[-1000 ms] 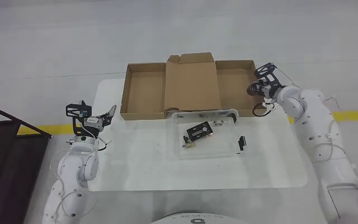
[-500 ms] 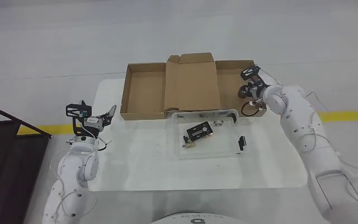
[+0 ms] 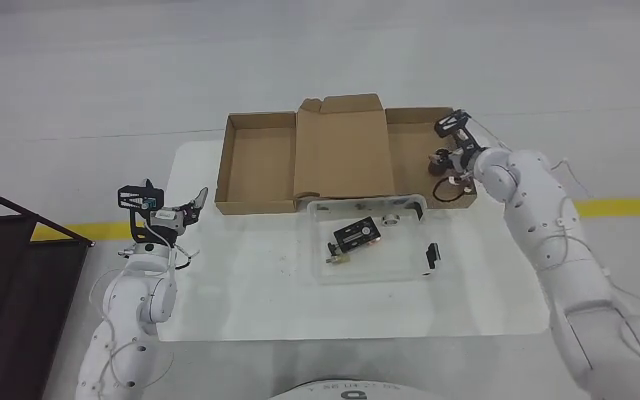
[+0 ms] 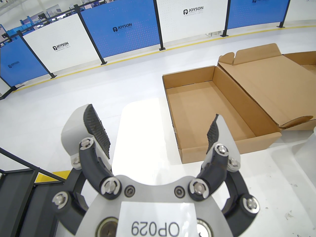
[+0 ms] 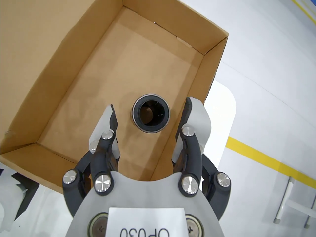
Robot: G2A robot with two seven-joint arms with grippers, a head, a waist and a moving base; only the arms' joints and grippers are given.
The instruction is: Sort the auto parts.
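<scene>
White counter (image 3: 250, 290), cardboard box (image 5: 74, 50) at its far edge: black sleeve (image 5: 151, 116) stands on end on the right compartment's floor, bore upright, facing my right pincer (image 5: 149, 103), spread open above it. Box wall rises just beside one finger. My left pincer (image 4: 153, 112) is open by the counter's left edge.

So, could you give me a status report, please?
Left gripper open at table edge. Right gripper open over cardboard box. Black ring loose in box, between its fingers. Nothing in the way.

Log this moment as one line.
right gripper: open above black ring in cardboard box | left gripper: open, table's left edge | tray: black parts inside
</scene>
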